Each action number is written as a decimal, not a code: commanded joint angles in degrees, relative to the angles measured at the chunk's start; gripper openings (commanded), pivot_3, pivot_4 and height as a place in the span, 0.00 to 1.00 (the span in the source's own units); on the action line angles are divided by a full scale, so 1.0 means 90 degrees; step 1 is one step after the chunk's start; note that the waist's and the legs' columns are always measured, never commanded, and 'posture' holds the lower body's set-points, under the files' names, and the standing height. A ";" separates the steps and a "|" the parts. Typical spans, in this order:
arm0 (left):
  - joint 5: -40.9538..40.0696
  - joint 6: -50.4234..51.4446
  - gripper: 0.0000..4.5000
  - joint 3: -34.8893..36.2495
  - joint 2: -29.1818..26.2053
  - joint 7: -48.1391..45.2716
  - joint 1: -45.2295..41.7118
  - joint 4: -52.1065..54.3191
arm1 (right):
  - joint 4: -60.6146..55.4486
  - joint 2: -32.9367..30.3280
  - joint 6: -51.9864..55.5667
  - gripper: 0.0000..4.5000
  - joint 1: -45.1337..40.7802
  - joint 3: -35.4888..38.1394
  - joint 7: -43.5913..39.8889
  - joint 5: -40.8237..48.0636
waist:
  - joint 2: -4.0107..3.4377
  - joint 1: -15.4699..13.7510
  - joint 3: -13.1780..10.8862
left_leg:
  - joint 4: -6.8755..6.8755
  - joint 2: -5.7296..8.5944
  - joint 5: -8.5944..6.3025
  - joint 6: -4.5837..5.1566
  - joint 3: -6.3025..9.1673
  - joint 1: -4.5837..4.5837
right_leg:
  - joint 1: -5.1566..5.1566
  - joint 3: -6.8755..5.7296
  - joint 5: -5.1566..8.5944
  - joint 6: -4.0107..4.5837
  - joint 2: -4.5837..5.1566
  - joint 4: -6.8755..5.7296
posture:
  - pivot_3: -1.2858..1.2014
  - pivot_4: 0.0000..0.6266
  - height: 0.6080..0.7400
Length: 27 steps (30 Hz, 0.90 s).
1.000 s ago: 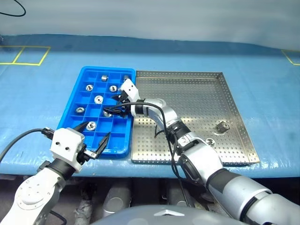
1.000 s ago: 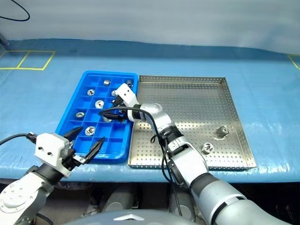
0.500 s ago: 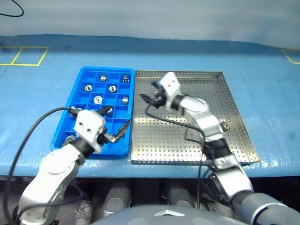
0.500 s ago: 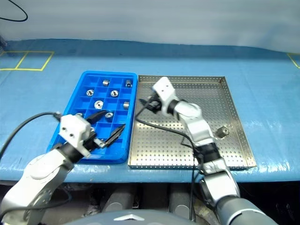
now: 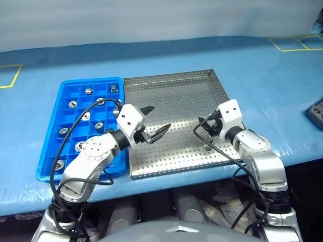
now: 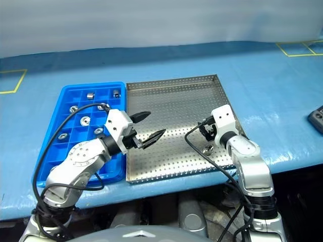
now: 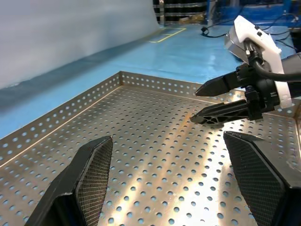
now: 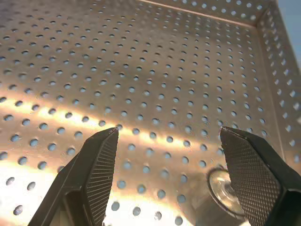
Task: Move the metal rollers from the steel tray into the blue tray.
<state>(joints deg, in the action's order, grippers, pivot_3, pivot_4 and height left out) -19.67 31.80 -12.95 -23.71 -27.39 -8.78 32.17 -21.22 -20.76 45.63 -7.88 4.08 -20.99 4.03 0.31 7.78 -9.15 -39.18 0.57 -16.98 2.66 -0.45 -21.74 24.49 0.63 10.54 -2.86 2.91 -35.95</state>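
Steel tray [image 5: 176,101] centre of surface, blue tray [image 5: 53,151] touching its left rim. Several metal rollers [image 5: 87,91] already sitting in separate compartments of blue tray.

At least one roller [image 6: 207,148] left in steel tray, near right rim, toward near edge. It lies just below right gripper [image 6: 204,129], slightly toward robot; in right wrist view seen at [image 8: 223,188], beside right-hand finger tip, not between fingers. Right arm clearly nearer; left gripper [image 6: 146,126] hovers over tray's left half, well apart from that roller.

Roller appears to stand on end, hollow centre up, so axis roughly vertical; hard to be sure, small. Second roller in steel tray: cannot tell.

Right fingers [image 8: 96,160] apart, nothing between. Left fingers [image 7: 91,174] wide apart, empty.

Likely next: right gripper shifts back toward near edge, then drops over roller.
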 commanded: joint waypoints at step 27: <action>0.0201 -0.0177 0.91 0.0058 -0.0001 -0.0136 0.0212 0.0207 | 0.1632 0.0479 -0.0508 0.42 -0.0366 0.0961 0.0707 0.0809 | -0.0002 0.0081 0.0001 | 0.0000 -0.0002 -0.0004 0.0008 -0.0020 0.0003 | 0.0004 0.0024 -0.0023 -0.0037 -0.0005 0.0001 | 0.43 0.24 1.00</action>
<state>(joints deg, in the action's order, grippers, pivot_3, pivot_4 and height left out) -18.06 31.62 -12.96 -23.79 -28.42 -6.92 32.00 -5.18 -16.19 41.70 -10.83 12.37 -14.89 10.75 0.29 8.51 -9.14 -39.18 0.55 -17.02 2.73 -0.63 -21.71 24.53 0.84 10.33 -3.19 2.87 -35.94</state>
